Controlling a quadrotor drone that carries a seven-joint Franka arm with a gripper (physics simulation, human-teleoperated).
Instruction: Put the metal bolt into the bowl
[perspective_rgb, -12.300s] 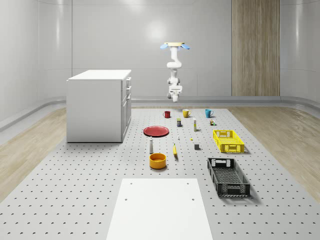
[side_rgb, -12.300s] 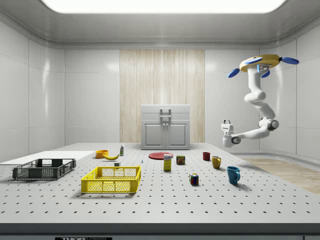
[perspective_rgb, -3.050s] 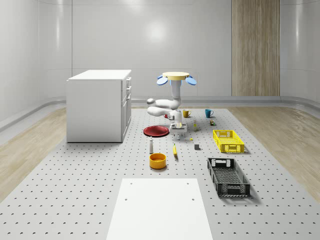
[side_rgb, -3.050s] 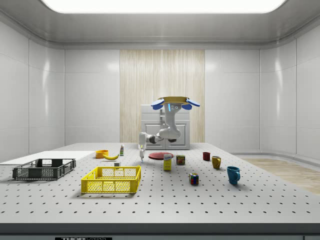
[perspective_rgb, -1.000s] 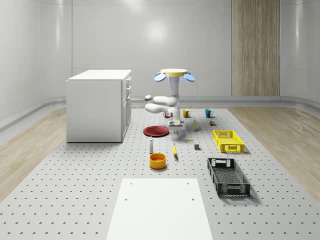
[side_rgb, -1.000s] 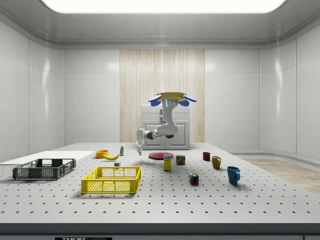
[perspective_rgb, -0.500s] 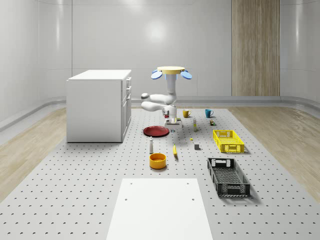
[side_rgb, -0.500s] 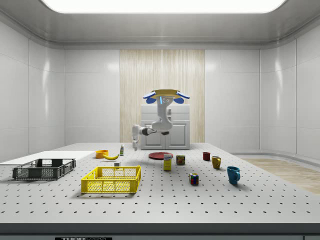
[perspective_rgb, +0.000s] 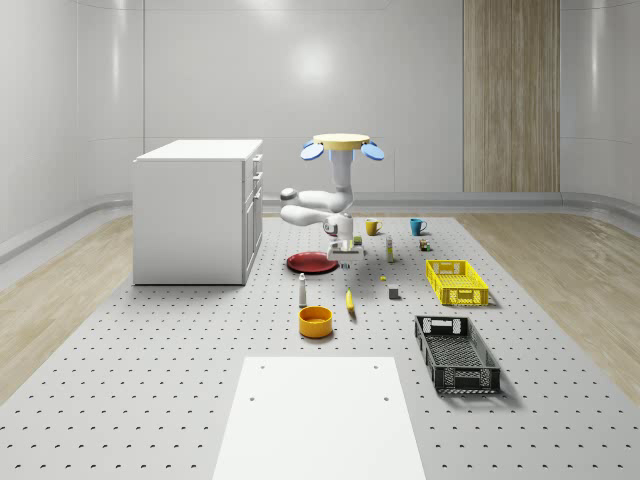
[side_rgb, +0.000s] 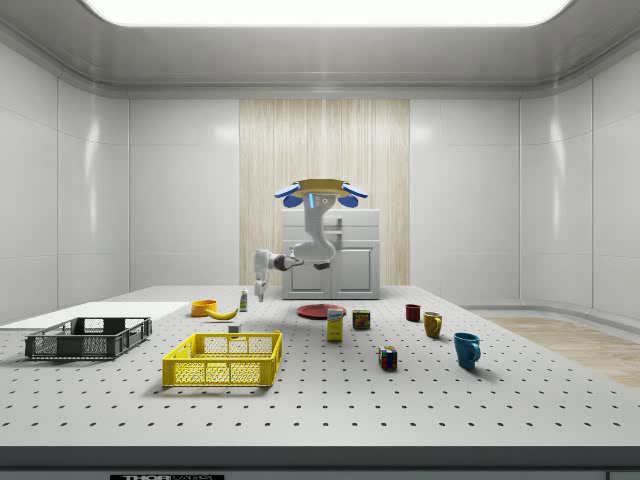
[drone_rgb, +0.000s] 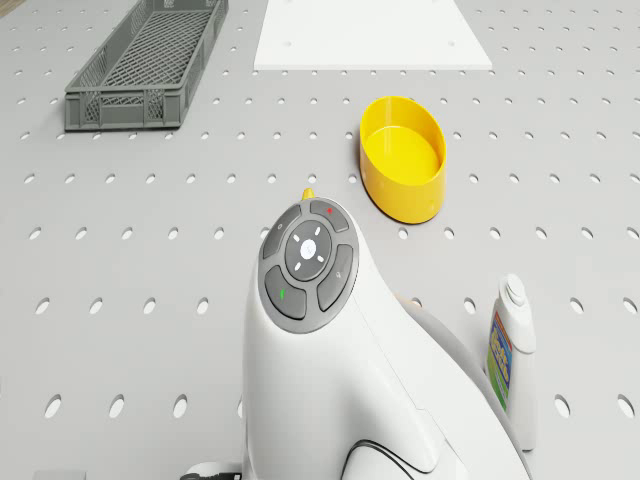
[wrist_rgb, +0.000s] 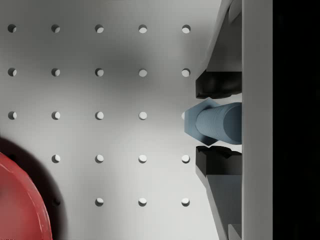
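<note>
The yellow bowl (drone_rgb: 403, 158) and grey crate (drone_rgb: 147, 58) lie empty on the perforated worktop (perspective_rgb: 150, 380); the drone (perspective_rgb: 341, 144) hovers beyond them, its pincer (wrist_rgb: 218, 123) gripping the metal bolt (wrist_rgb: 212, 123).

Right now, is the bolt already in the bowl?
No. In the wrist view the metal bolt sits clamped between the gripper fingers above bare table, and in the drone view the yellow bowl holds nothing.
</note>
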